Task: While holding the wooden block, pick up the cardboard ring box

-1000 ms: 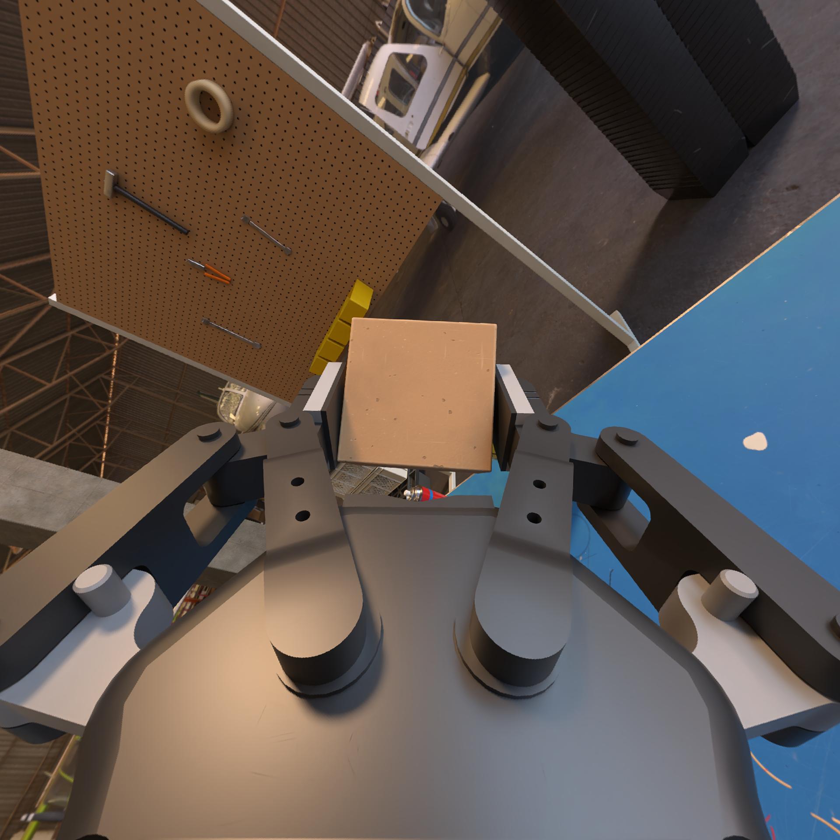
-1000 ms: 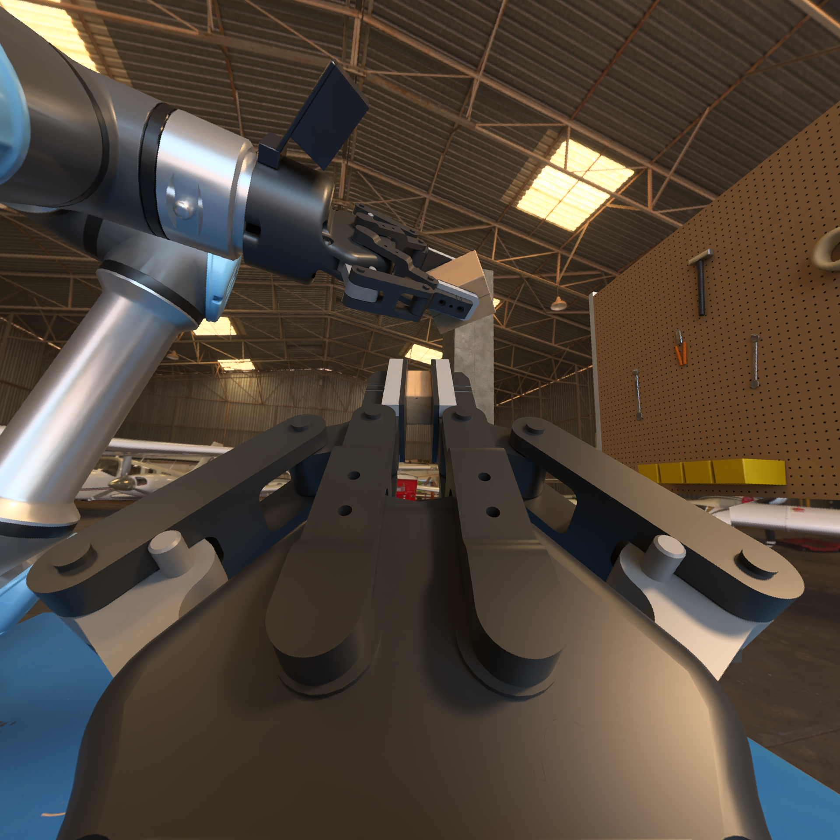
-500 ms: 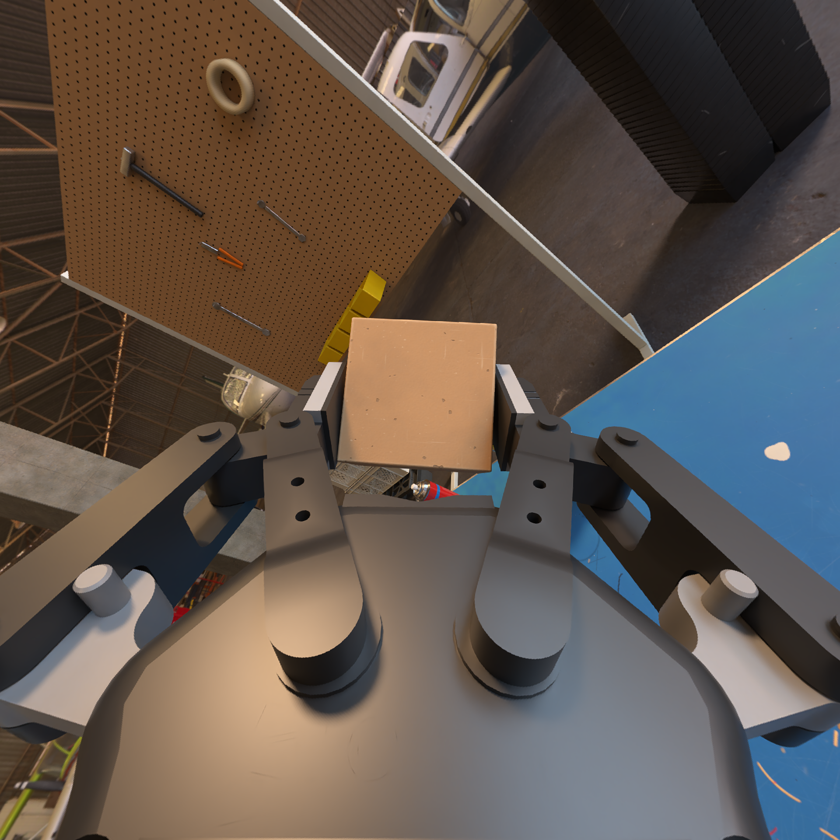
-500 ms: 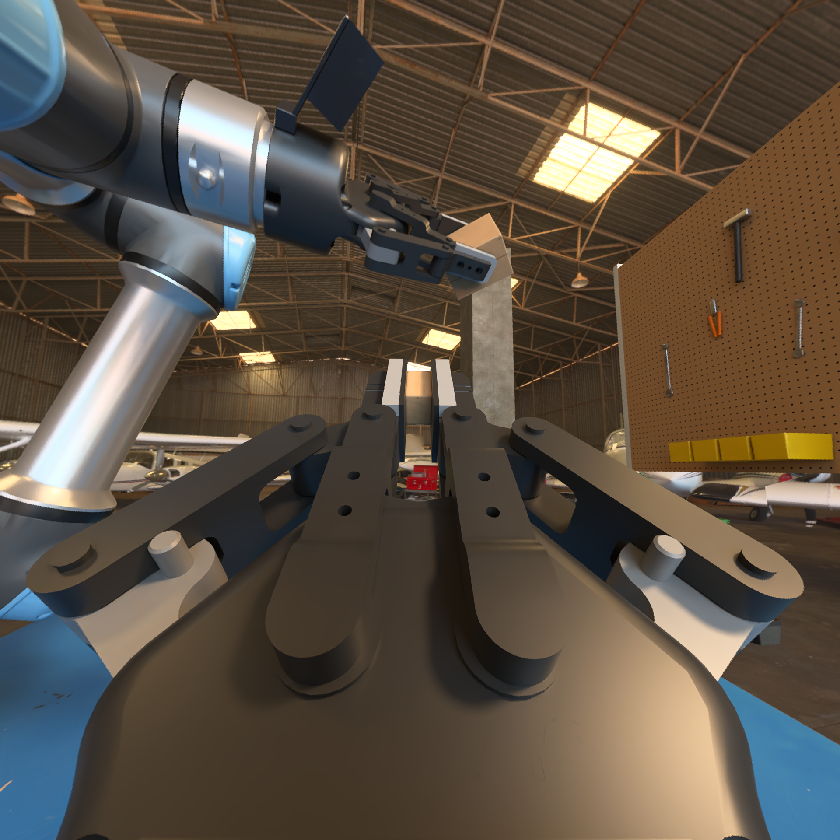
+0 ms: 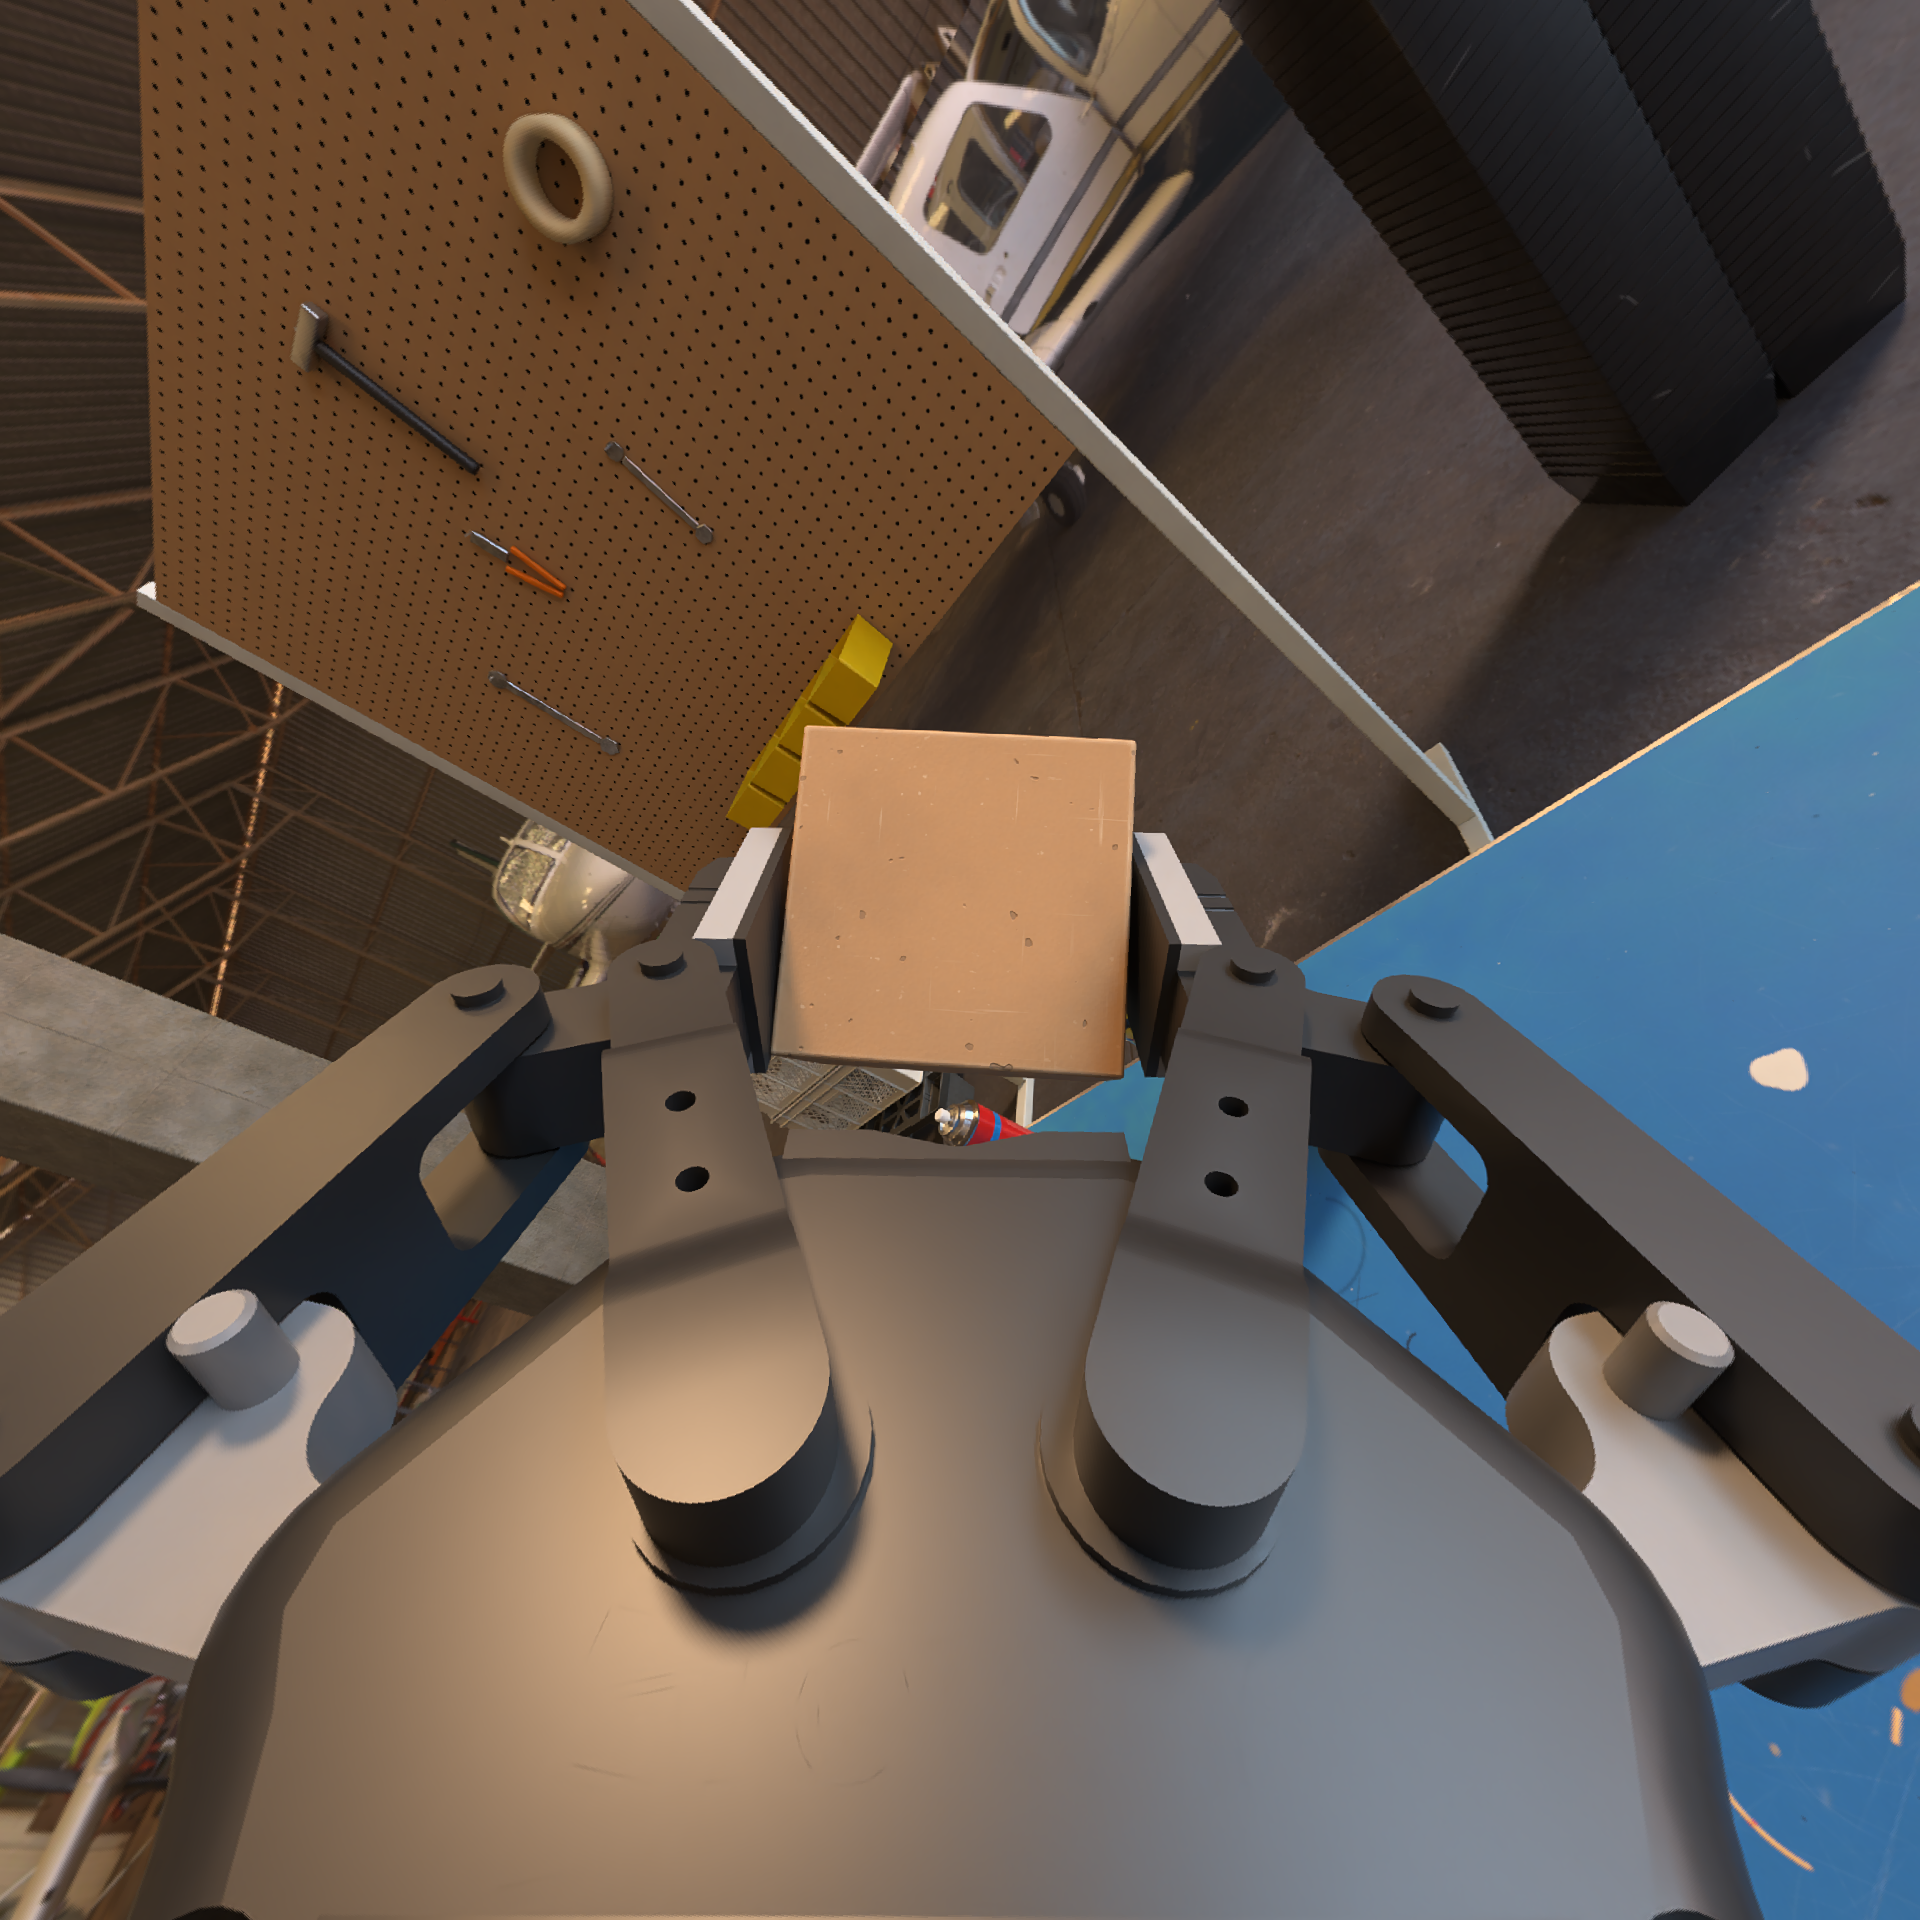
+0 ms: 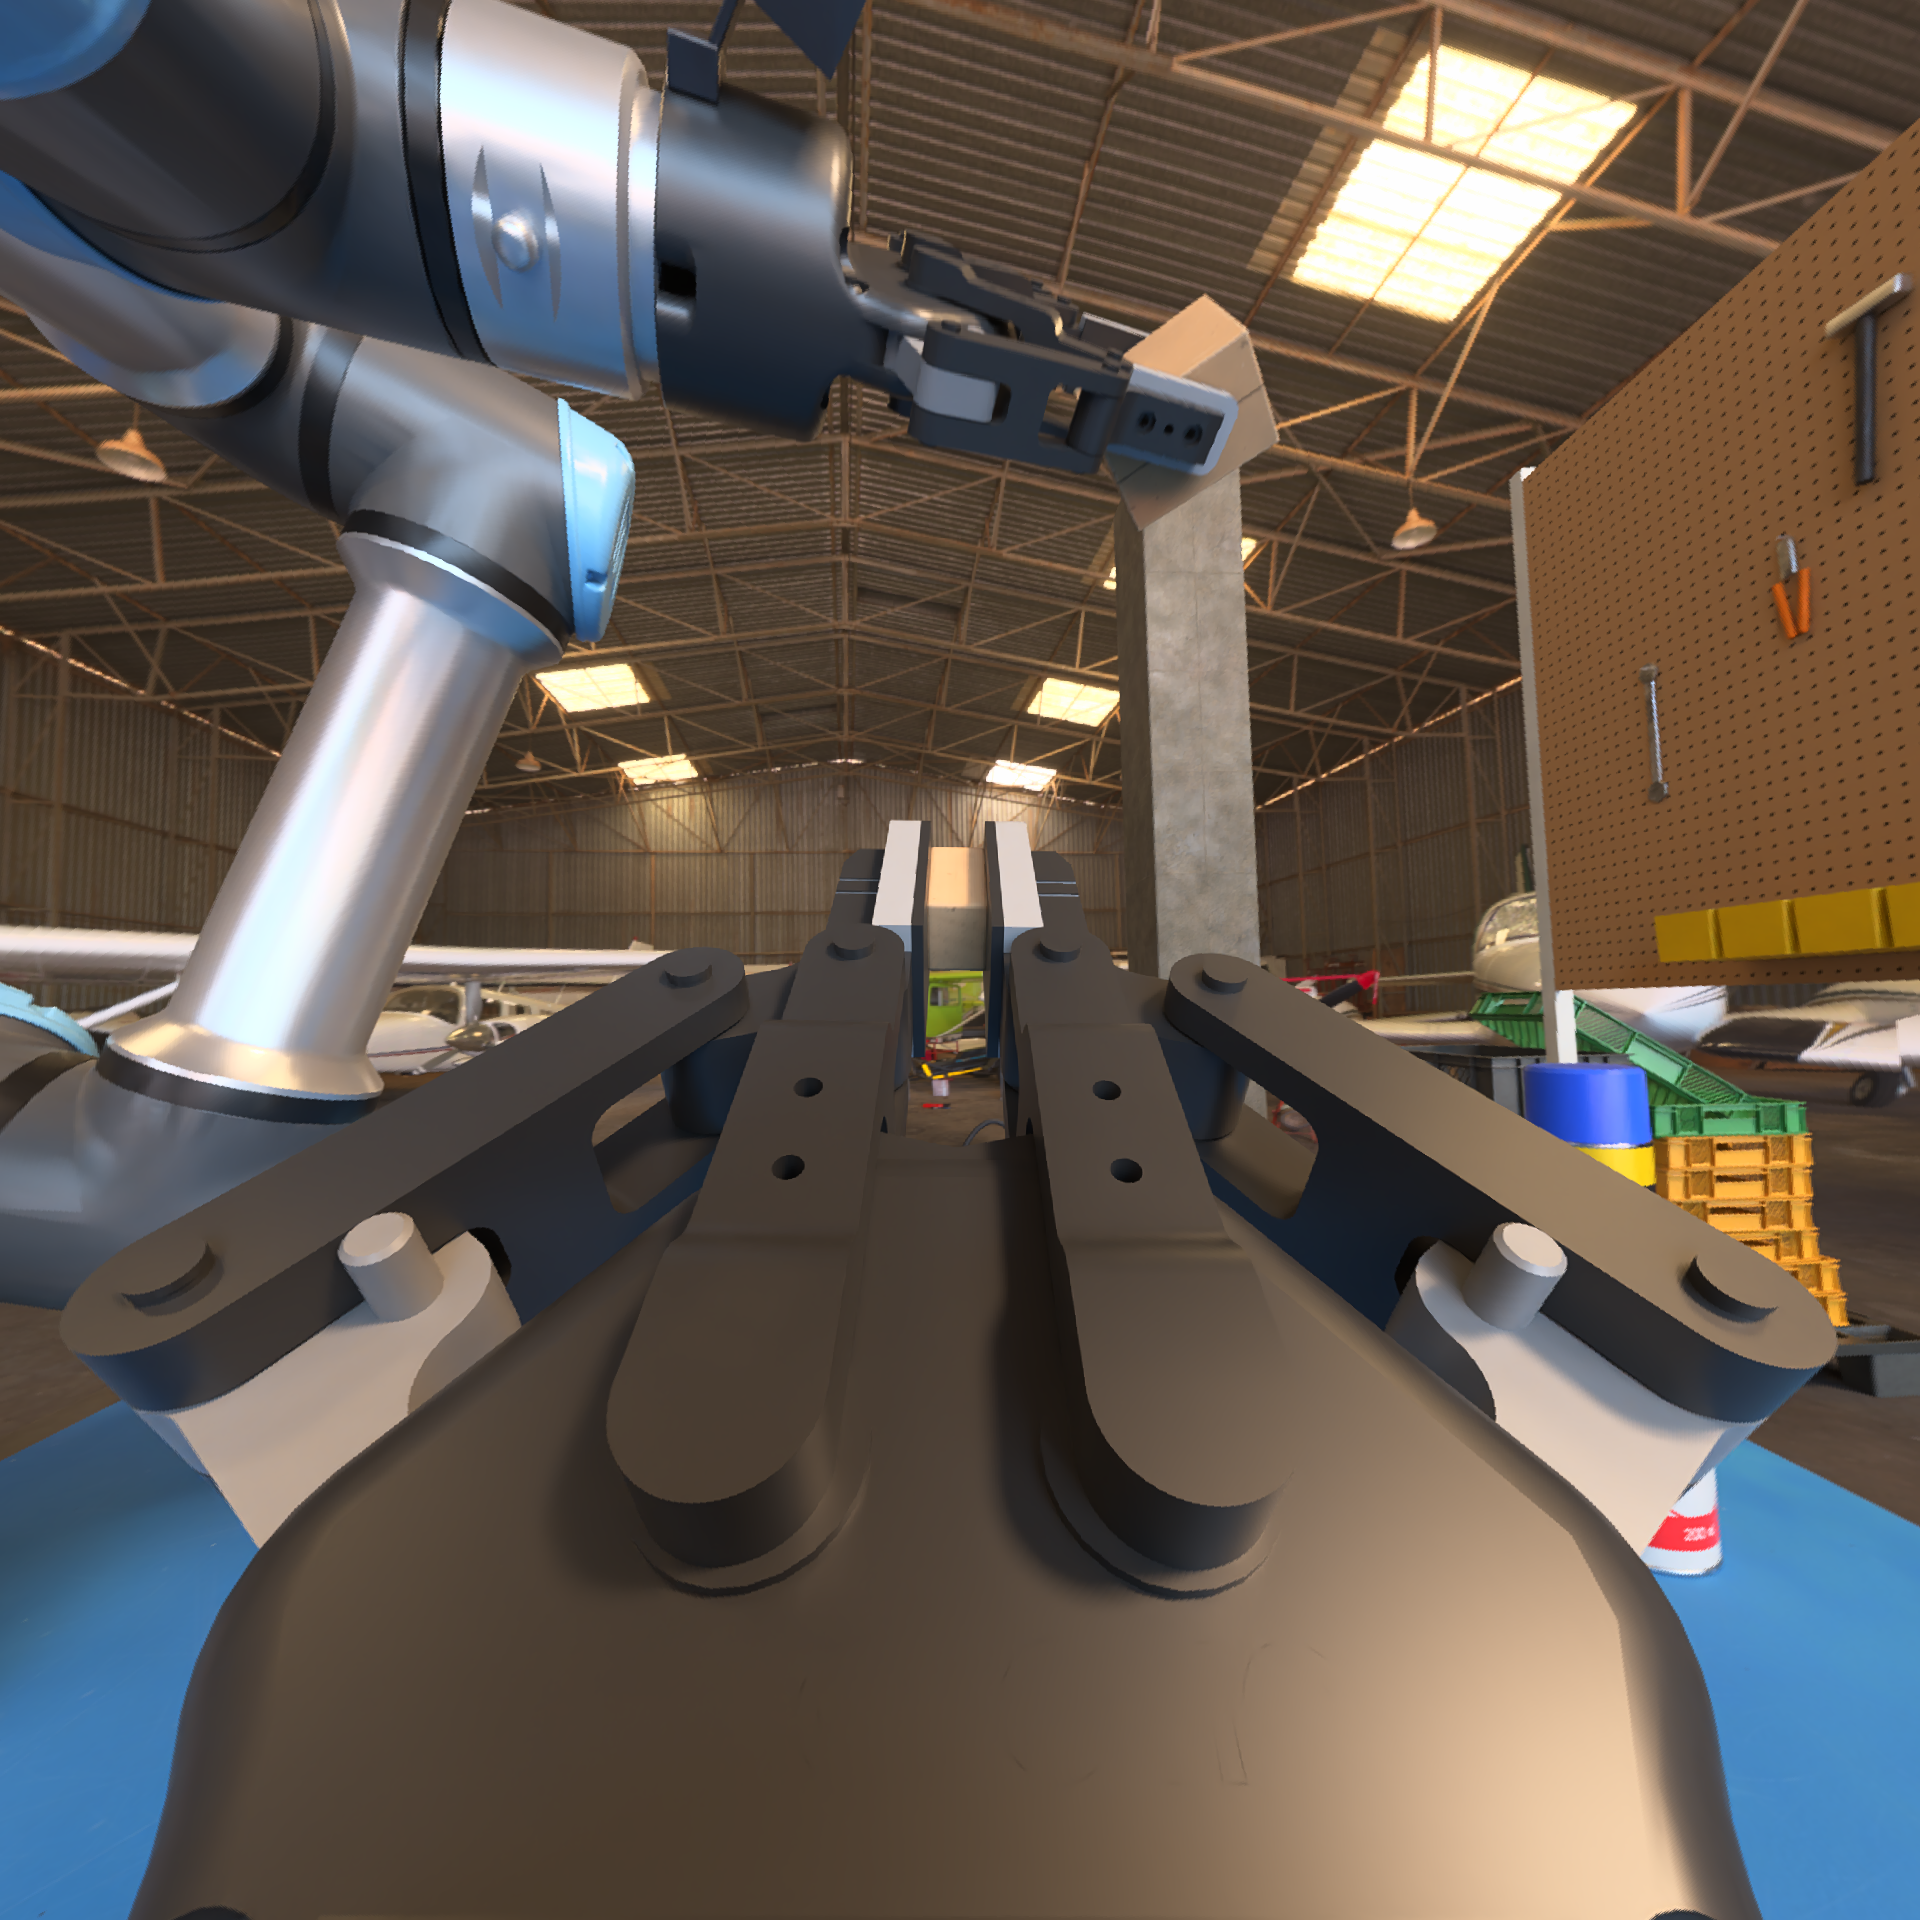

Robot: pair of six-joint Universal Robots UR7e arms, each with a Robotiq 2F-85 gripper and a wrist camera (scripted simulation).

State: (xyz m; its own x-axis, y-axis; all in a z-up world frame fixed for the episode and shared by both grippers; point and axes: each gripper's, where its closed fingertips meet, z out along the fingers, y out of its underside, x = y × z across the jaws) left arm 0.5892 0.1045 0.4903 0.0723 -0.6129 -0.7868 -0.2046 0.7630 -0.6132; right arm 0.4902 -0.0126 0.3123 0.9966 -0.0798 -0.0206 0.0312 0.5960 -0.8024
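1. The blue desk [image 5: 1662, 883] lay below both raised arms.
2. The left gripper [image 5: 956, 914] clamped the wooden block [image 5: 956, 904] aloft; only the right wrist view showed that arm from outside.
3. The right gripper [image 6: 954, 883] was clenched on a small tan piece, probably the cardboard ring box [image 6: 952, 878]; the task looked nearly done.

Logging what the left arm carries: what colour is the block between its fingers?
Light tan wood with small dark specks. The block shows best in the left wrist view.
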